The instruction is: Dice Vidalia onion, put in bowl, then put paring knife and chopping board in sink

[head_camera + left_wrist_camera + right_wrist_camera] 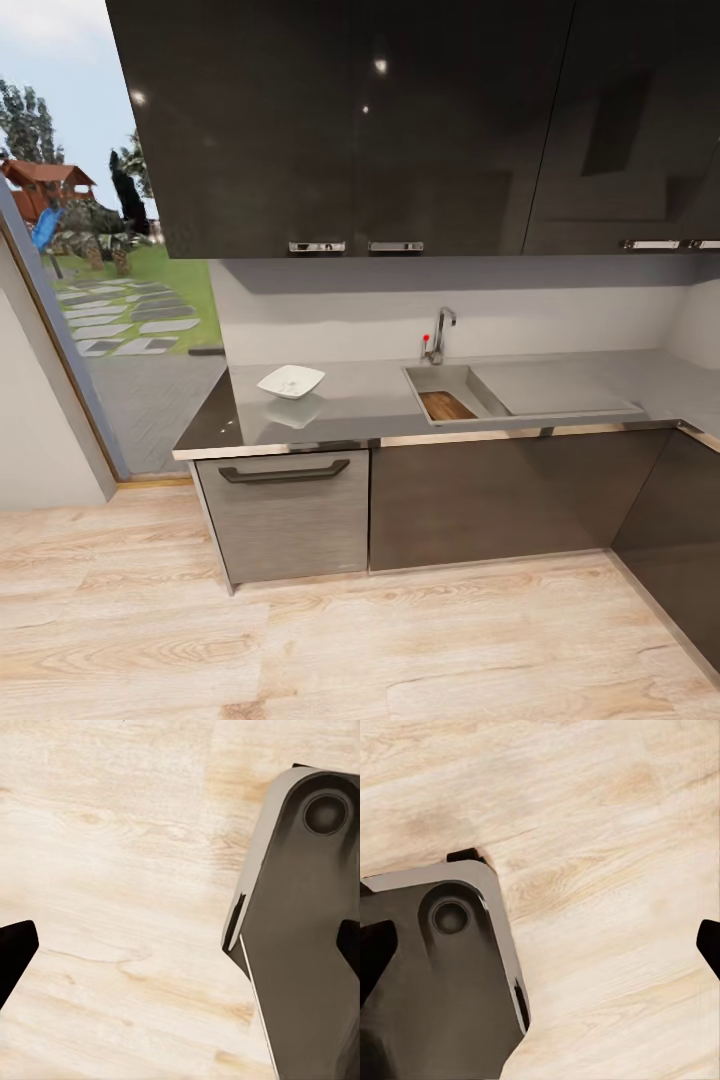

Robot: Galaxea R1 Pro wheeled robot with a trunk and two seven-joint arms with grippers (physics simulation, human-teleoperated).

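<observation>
Across the room, the grey countertop [350, 405] carries the white squarish bowl [291, 381] at its left part. To the right is the sink [455, 378] with its chrome faucet [438, 335] and flat drainboard [550, 388]. The brown chopping board [446, 405] lies inside the basin. The paring knife and the onion are out of view. My left gripper [180, 960] hangs open over the wooden floor, with nothing between its fingers. My right gripper [540, 956] is open too, also over the floor.
Dark wall cabinets [340, 120] hang above the counter. A grey drawer front with a handle [284, 472] sits below the bowl. A glass door [110, 300] at left looks onto a garden. The cabinet run [680, 540] turns toward me at right. My base [300, 945] shows beside each gripper.
</observation>
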